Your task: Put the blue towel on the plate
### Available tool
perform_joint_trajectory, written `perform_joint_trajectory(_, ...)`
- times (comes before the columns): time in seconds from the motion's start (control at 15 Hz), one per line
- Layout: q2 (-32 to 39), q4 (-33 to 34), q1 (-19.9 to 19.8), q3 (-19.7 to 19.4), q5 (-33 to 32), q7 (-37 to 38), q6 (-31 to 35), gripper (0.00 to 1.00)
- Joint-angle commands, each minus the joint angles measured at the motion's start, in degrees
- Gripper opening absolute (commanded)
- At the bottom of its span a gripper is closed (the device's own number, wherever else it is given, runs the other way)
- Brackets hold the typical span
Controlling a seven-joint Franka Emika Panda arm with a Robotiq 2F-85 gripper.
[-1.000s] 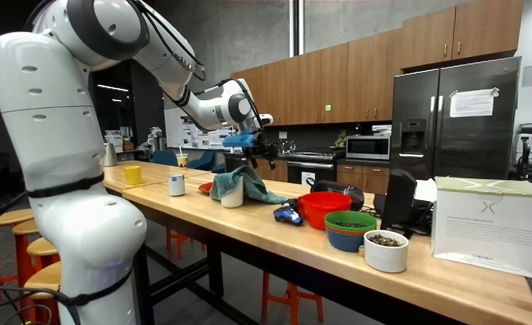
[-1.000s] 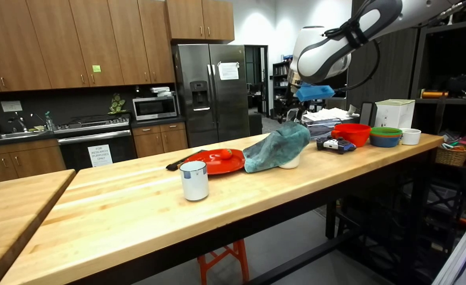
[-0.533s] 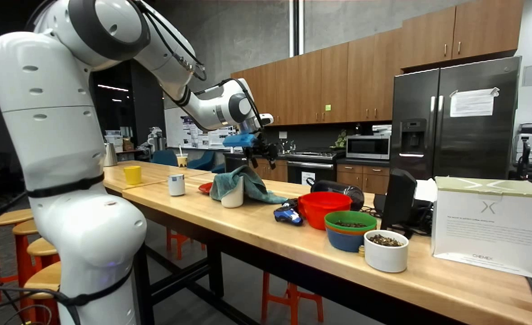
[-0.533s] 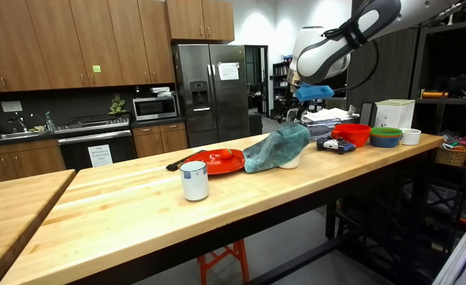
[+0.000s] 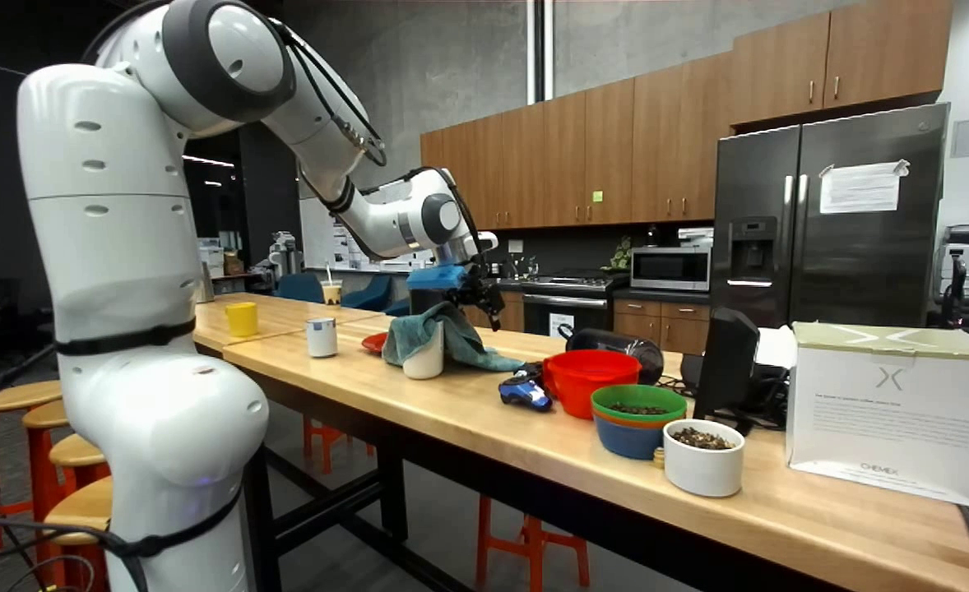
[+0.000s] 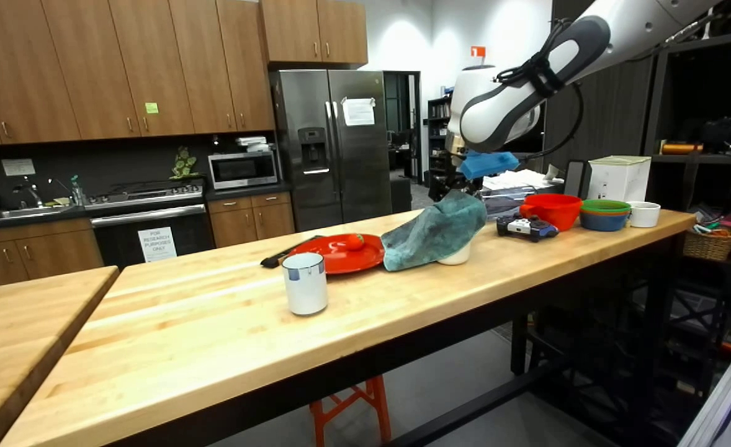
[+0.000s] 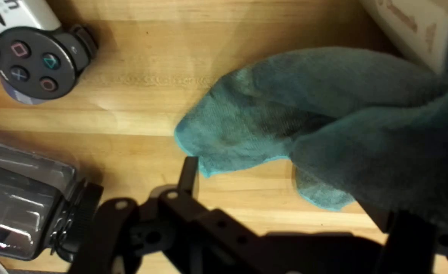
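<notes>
Your fingers [image 7: 188, 177] stand wide apart by the towel [image 6: 430, 231], holding nothing.
It hangs over a pale cup [image 5: 425, 360] and down onto the surface [image 6: 216, 323], with the plate [image 6: 340, 263] near it.

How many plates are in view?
1: the red plate, on the table, left of the blue towel in an exterior view. Any beneath the blue towel would be hidden.

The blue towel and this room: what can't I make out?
Inside of white container: blue towel covers it in both exterior views; right edge cuts it in wrist view.
One fingertip of the hand: wrist view, seemingly behind towel.
Game controller: wrist view, cut off by left edge.
Writing on fridge note: both exterior views, too small.
</notes>
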Motion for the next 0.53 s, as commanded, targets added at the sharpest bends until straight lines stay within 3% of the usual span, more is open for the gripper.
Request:
perform_joint_trajectory(0.0,0.41,0.09,0.95,-1.02,-0.06,-0.06,-0.14,1.00)
perform_joint_trajectory(0.47,1.39,0.81,1.18,-0.99,-0.65,0.40,0.09,1.00)
